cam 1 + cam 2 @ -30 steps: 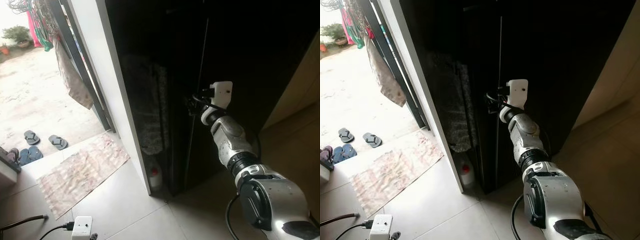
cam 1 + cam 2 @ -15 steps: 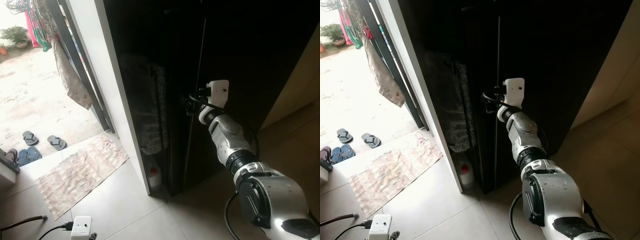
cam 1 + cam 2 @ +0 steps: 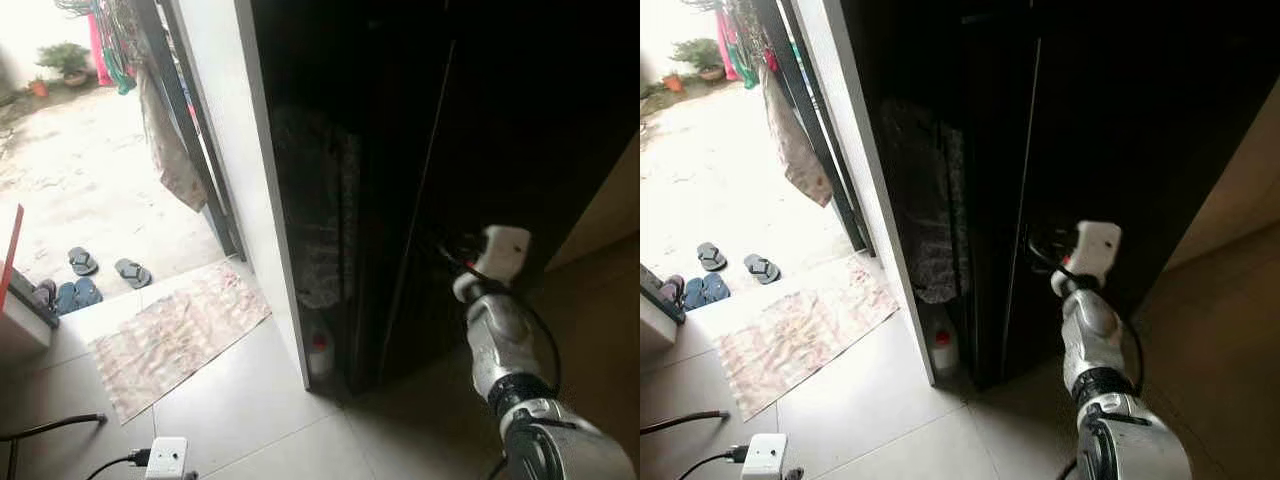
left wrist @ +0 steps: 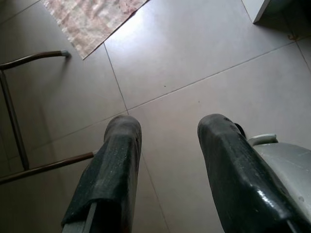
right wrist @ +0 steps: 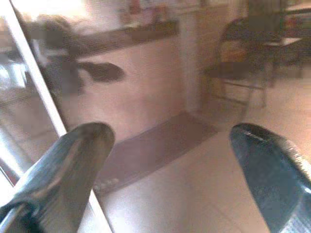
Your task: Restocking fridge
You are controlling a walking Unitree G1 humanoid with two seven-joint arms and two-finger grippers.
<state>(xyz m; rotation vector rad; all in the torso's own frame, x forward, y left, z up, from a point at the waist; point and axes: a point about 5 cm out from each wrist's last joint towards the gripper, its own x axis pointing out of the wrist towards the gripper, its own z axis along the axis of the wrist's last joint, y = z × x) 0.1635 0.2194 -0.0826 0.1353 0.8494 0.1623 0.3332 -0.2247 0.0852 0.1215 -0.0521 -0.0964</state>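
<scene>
Since a second ago my view has swung slightly left and my right arm has dropped lower against the fridge. Nearest me, the left hand hangs open over the grey floor tiles. My right hand is raised at the dark, glossy fridge door, fingers spread wide, holding nothing. Beyond lie a patterned mat, a small bottle beside the white wall, and sandals outside.
</scene>
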